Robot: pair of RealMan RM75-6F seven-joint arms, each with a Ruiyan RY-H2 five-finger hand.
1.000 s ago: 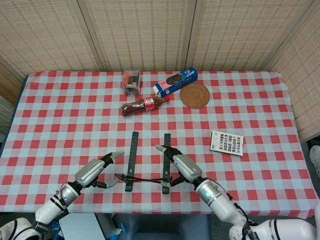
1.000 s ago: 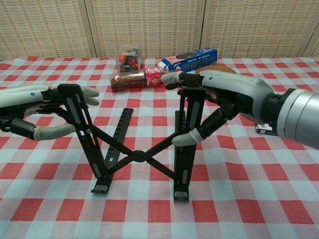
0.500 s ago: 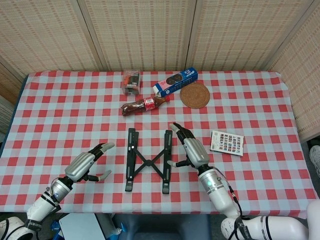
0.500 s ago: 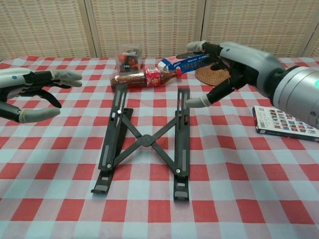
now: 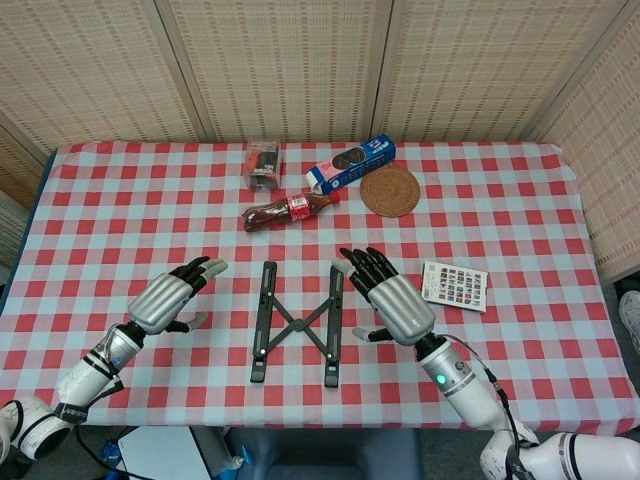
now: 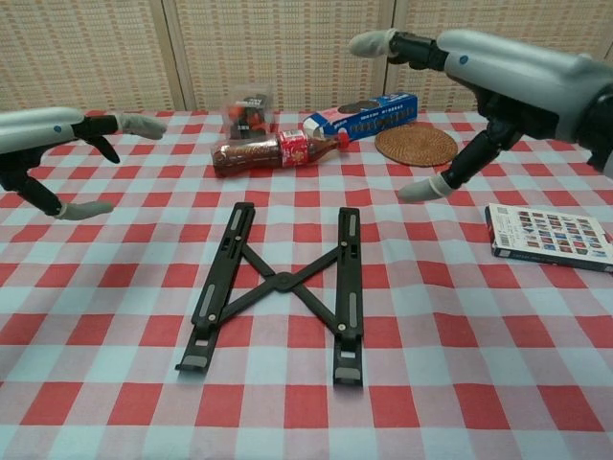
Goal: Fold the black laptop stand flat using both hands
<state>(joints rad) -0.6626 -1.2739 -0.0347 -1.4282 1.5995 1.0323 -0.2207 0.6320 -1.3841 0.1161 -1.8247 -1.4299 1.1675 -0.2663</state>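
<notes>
The black laptop stand [image 5: 297,323] lies flat on the checked tablecloth near the table's front, its two long bars joined by a crossed brace [image 6: 279,282]. My left hand [image 5: 168,300] hovers to the left of the stand, fingers apart and holding nothing; in the chest view this left hand [image 6: 43,144] is raised above the cloth. My right hand [image 5: 391,298] hangs just right of the stand's right bar, fingers spread and empty. The chest view shows the right hand [image 6: 484,79] lifted well above the table. Neither hand touches the stand.
Behind the stand lie a dark drink bottle [image 5: 286,211], a blue biscuit box [image 5: 350,163], a round woven coaster [image 5: 390,190] and a small clear packet [image 5: 262,164]. A printed card box [image 5: 454,285] lies to the right of my right hand.
The stand stood raised with both hands gripping its bars; it has collapsed flat onto the cloth. Both hands let go, opened and lifted away to either side.
</notes>
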